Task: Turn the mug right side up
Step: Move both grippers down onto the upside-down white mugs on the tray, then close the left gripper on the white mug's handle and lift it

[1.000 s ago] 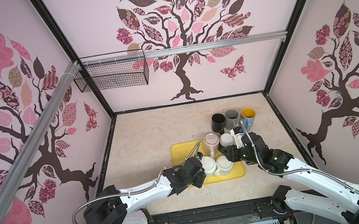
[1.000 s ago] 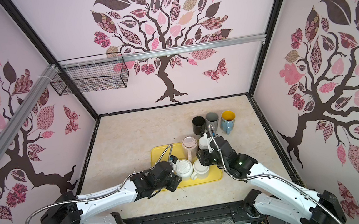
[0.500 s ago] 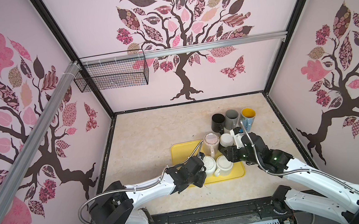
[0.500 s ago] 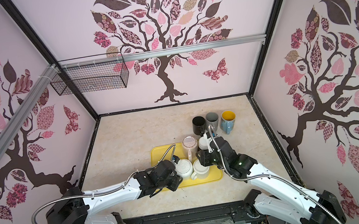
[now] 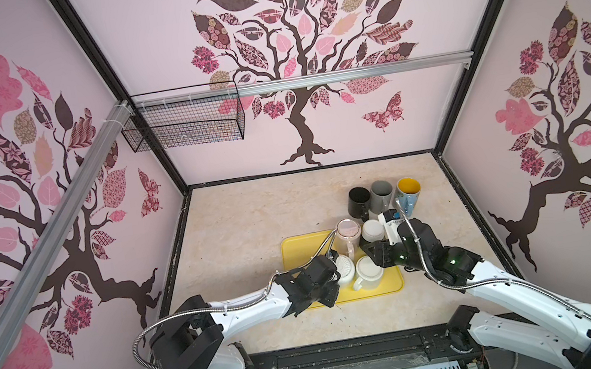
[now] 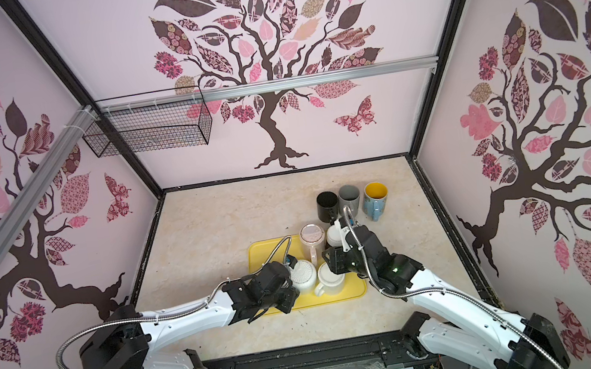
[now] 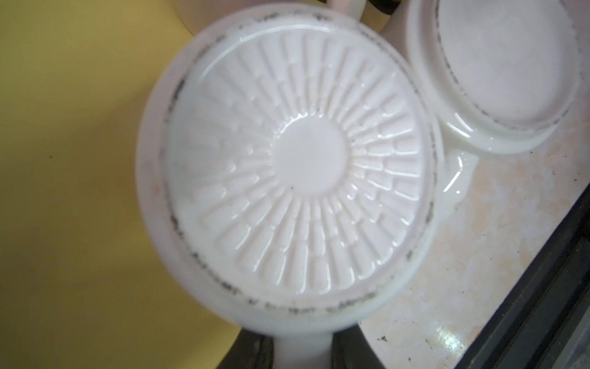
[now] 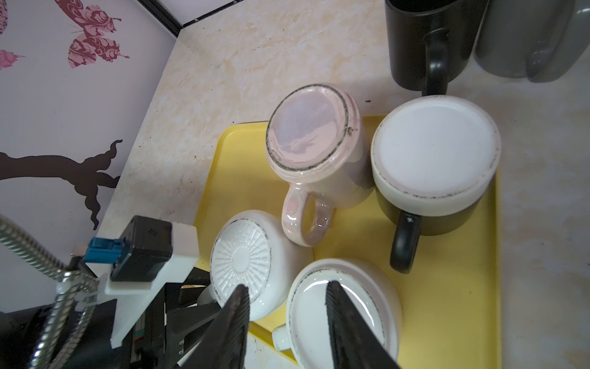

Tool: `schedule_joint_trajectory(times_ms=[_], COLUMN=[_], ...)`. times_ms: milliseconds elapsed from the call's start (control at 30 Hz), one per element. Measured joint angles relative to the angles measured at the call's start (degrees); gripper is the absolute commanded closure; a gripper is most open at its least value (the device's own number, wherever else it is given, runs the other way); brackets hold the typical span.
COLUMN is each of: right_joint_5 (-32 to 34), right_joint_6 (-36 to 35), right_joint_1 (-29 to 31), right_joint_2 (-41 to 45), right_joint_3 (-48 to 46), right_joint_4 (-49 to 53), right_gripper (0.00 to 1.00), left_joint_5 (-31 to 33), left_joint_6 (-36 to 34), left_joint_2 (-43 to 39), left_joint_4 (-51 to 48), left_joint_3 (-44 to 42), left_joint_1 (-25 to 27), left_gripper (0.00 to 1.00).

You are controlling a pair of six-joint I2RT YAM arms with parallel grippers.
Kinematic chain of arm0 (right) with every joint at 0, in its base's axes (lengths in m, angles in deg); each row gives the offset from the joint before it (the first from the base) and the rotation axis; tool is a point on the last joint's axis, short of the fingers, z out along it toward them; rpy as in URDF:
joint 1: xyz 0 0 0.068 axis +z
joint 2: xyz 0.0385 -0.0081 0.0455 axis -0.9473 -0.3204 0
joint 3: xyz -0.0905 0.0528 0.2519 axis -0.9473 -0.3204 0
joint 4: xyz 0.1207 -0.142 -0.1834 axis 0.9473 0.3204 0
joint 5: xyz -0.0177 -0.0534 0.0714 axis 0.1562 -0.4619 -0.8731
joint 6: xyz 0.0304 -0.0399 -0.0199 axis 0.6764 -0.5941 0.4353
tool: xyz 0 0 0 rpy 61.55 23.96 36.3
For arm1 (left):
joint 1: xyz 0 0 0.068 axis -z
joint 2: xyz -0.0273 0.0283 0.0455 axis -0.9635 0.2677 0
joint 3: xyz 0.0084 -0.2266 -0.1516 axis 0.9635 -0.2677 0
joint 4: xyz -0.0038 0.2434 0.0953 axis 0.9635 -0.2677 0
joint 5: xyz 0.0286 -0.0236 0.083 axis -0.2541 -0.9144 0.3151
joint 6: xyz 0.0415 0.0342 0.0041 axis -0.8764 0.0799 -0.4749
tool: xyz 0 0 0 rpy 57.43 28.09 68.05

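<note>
We are only at the grasp: left fingers [image 7: 255,354] clamp the upside-down ribbed mug [image 7: 300,179] by its handle [image 7: 303,353], right fingers [image 8: 238,316] apart, empty.

White arm links [image 5: 249,313], black joints [image 5: 187,346], ribbed silver cable conduits [image 8: 25,247].

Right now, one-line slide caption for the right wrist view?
Open right gripper poised over the ribbed-base mug and plain white mug, upside down on the yellow tray.

The mug [image 7: 300,172] looks glossy ceramic, the tray [image 7: 64,159] smooth plastic.
</note>
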Motion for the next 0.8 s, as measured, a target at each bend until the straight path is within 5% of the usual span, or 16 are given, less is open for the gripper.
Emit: schedule_joint_trajectory(times_ms=[200, 800], right_joint_5=[-0.9, -7.8], right_joint_6=[0.2, 2.5], right_joint_1=[0.0, 0.0], right_joint_2=[0.1, 3.5], right_joint_3=[-0.8, -2.0], right_joint_4=[-0.8, -4.1], right_gripper=[0.61, 0.63], left_joint_5=[1.5, 11.8], left_joint_6=[-1.1, -1.9], left_joint_2=[-0.9, -17.4], left_joint_4=[-1.4, -8.2], left_joint_3=[0.0, 0.0], left_joint_1=[-0.2, -0.2], left_gripper=[1.0, 1.0])
